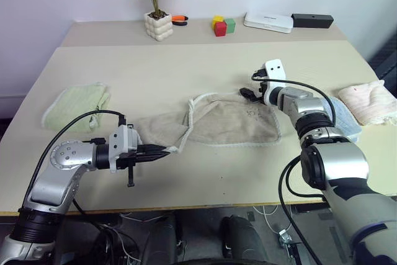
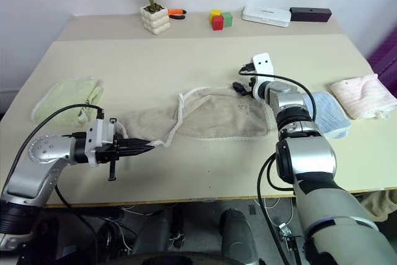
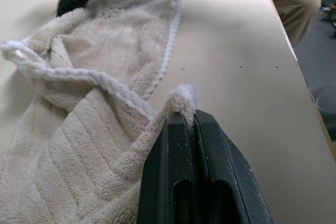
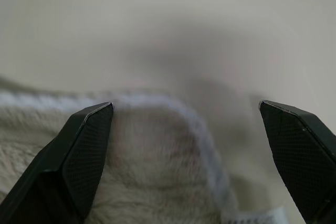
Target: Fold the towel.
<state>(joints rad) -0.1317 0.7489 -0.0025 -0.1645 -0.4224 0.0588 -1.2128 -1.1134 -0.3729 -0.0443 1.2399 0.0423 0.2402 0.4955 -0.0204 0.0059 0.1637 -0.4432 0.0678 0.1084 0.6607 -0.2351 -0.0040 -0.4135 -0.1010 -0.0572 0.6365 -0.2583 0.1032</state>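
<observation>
The left claw (image 1: 162,151) is clamped on a near corner of the towel (image 1: 232,123), the white corded edge pinched between its black fingers (image 3: 178,150), so that this corner can be carried over as the folding flap. The right claw (image 4: 186,145) is spread wide and set over the far right corner of the towel, apparently to take that second corner. Between the two, the beige towel lies rumpled across the middle of the bench (image 1: 186,66), one side bunched and partly turned over. A light green towel (image 1: 77,105) lies well apart at the left.
</observation>
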